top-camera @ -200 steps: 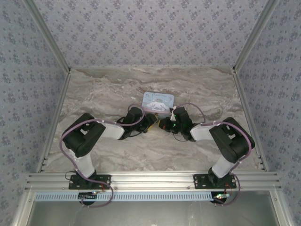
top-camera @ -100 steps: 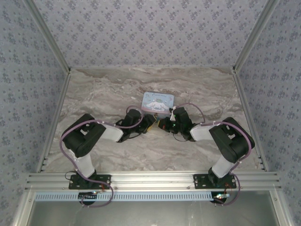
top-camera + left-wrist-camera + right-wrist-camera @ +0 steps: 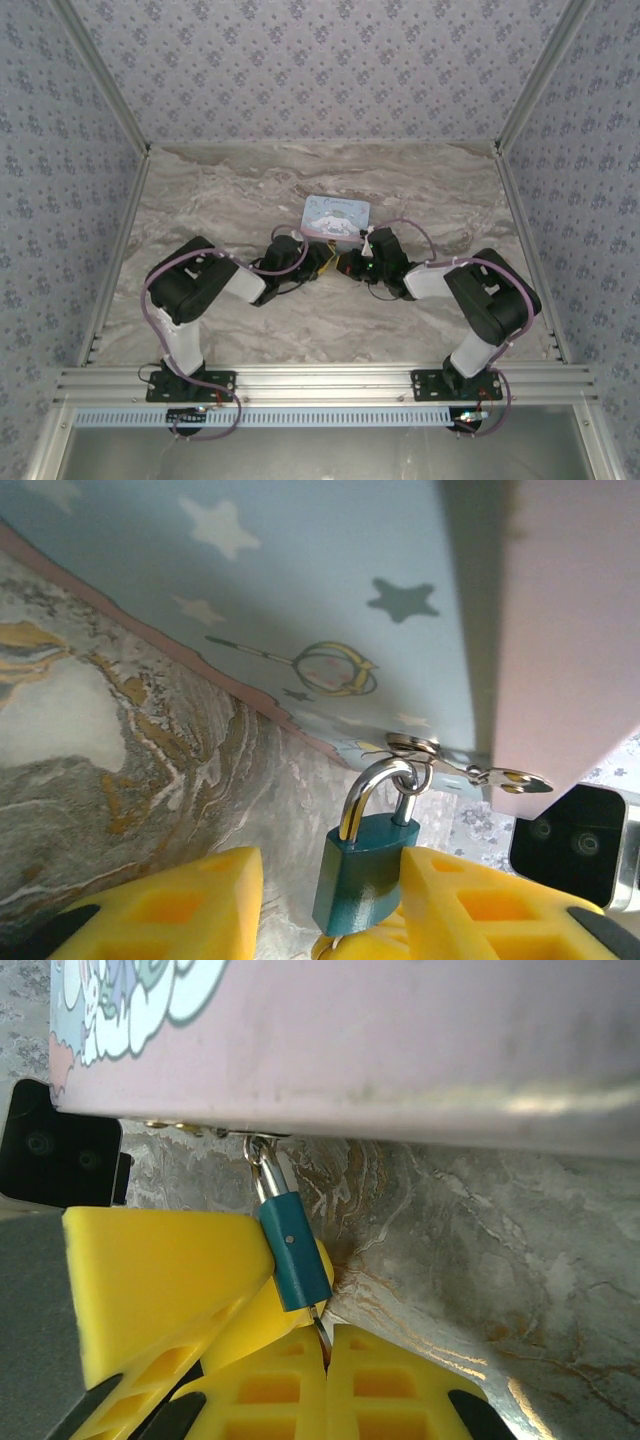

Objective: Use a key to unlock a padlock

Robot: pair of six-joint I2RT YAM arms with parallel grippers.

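Hanging from the clasp (image 3: 412,748) on the near side of the tin box (image 3: 336,214), the padlock (image 3: 293,1255) sits with its teal body just above the marbled desk (image 3: 220,200). Its shackle (image 3: 372,780) is looped through the clasp, and both legs appear seated in the body.

Left pincer (image 3: 330,880): the yellow fingers are spread wide. The padlock is between them, resting against one finger with a clear gap to the other, so nothing is gripped.

Right pincer (image 3: 328,1348): the fingertips are pressed together on the key (image 3: 320,1332), a thin dark sliver. Its tip meets the underside of the padlock body. How deep it goes cannot be told.

From overhead, both pincers meet just in front of the tin.
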